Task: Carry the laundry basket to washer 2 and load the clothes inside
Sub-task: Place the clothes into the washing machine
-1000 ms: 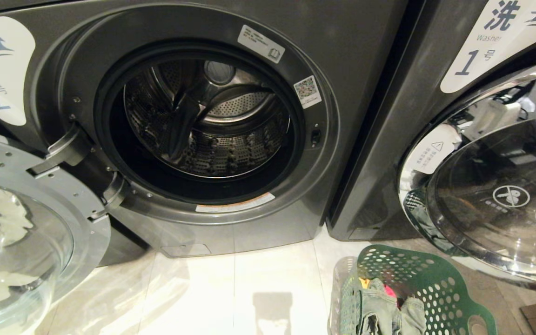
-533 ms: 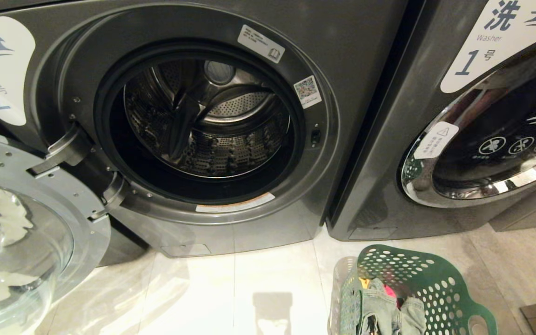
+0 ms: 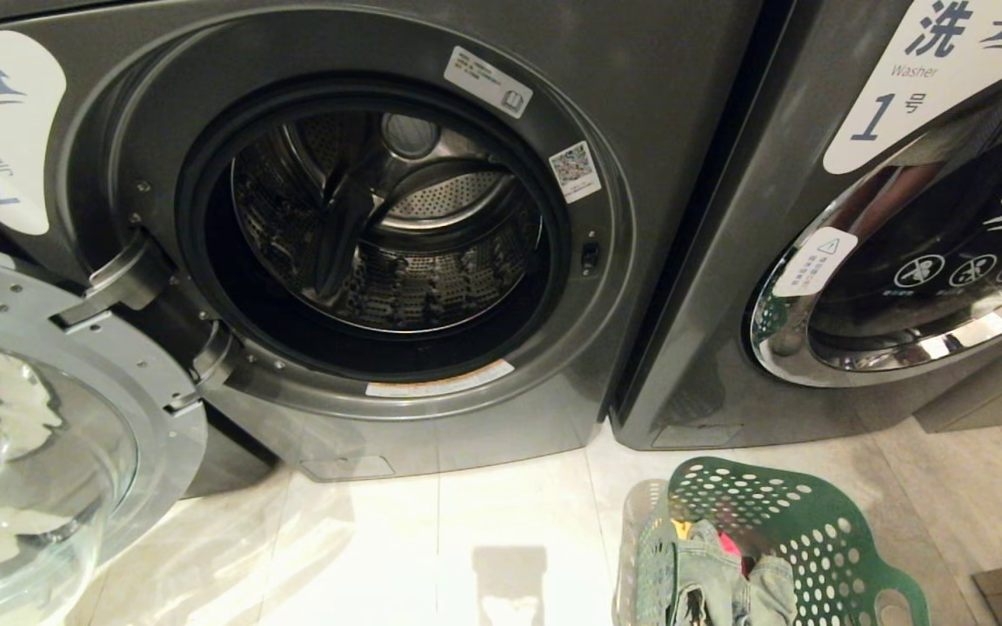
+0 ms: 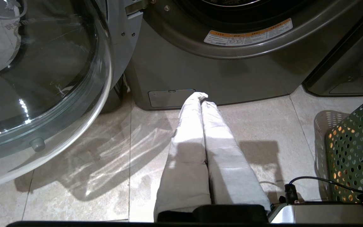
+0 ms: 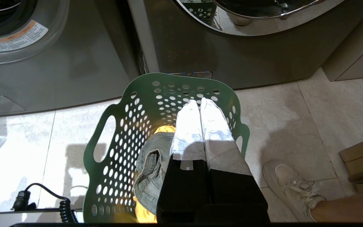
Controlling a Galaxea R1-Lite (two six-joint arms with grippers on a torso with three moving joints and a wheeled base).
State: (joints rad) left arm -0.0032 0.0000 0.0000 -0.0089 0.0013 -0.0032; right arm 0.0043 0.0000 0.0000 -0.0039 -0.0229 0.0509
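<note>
The laundry basket (image 3: 779, 548) sits on the tiled floor (image 3: 431, 539) at the lower right of the head view, just in front of the seam between the two machines. The clothes (image 3: 718, 569) are heaped inside it: a faded denim piece (image 5: 151, 171) on top, with yellow and pink cloth peeking out beneath. Up and to the left, filling the middle of the head view, washer 2 (image 3: 362, 226) stands with its drum exposed and empty; its glass door (image 3: 31, 452) is swung fully aside at the lower left. At the upper right, washer 1 (image 3: 814, 261) now has its chrome-rimmed door (image 3: 910, 287) pushed back against its front, whereas a second ago that door hung out over the basket. That clears the space above the basket, so loading can probably begin.

The right tool (image 5: 199, 102) hovers over the basket, its cloth-wrapped fingers pressed together and holding nothing. The left tool (image 4: 202, 96) is equally closed and empty, pointing at the floor in front of washer 2's base. A person's shoe (image 5: 291, 186) rests on the tiles at the lower right of the right wrist view, near the basket, beside a cardboard box (image 5: 362, 156).
</note>
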